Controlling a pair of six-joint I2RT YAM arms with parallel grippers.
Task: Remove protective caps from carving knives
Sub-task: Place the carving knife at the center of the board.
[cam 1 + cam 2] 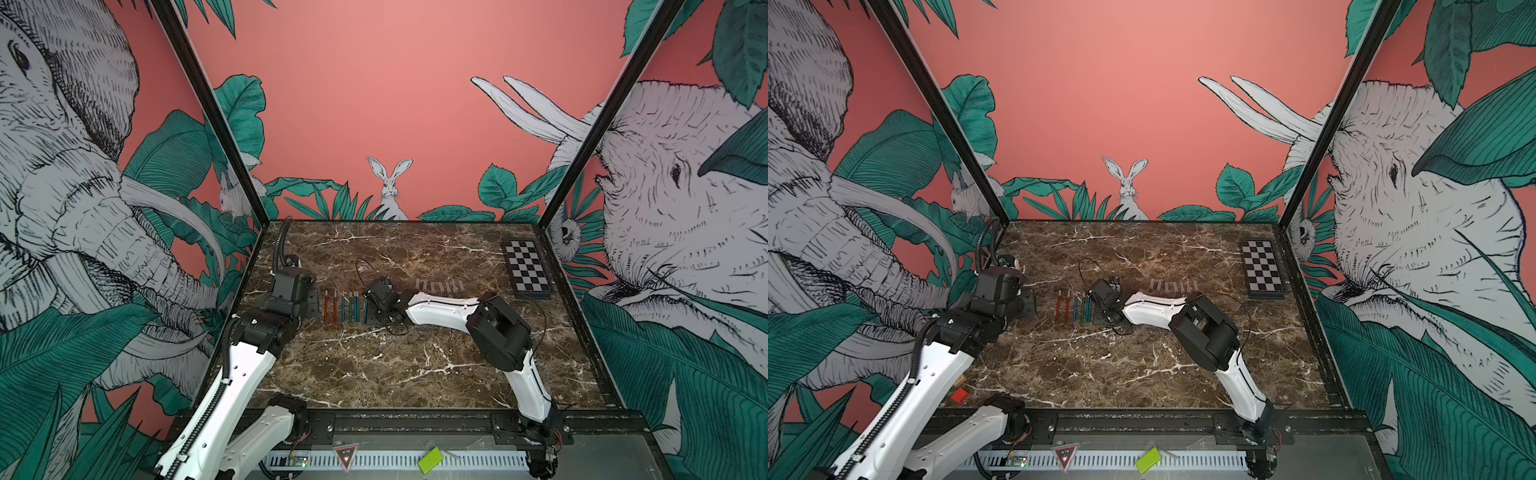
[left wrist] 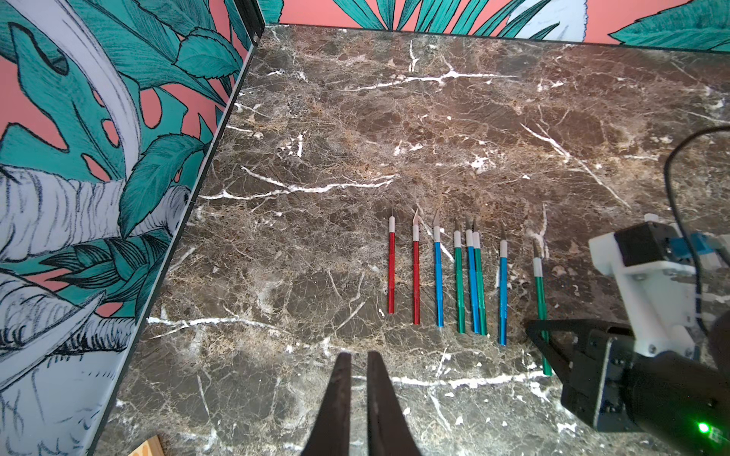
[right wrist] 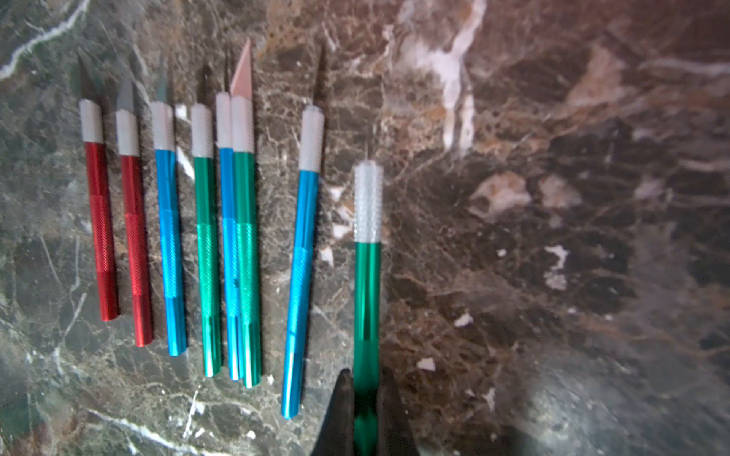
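The green knife [image 3: 367,300] ends the knife row [image 2: 459,284] in the middle of the worktop [image 1: 415,365], its tip bare. Our right gripper [image 3: 366,379] is clamped on its tail, probably to lay it parallel. The caps [image 1: 435,286] lie nearer the right edge, away from the blades. Our left gripper [image 2: 358,355] hovers closed on nothing. We count eight knives; whether the held one touches the marble we cannot tell.

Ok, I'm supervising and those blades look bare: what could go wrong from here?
The right gripper pinches the green knife only at its tail end, so it might pivot or slip.
The blue knife lies close beside it; a sideways move could knock it.
Every blade in the row of knives is bare, so scattering them would be hazardous.
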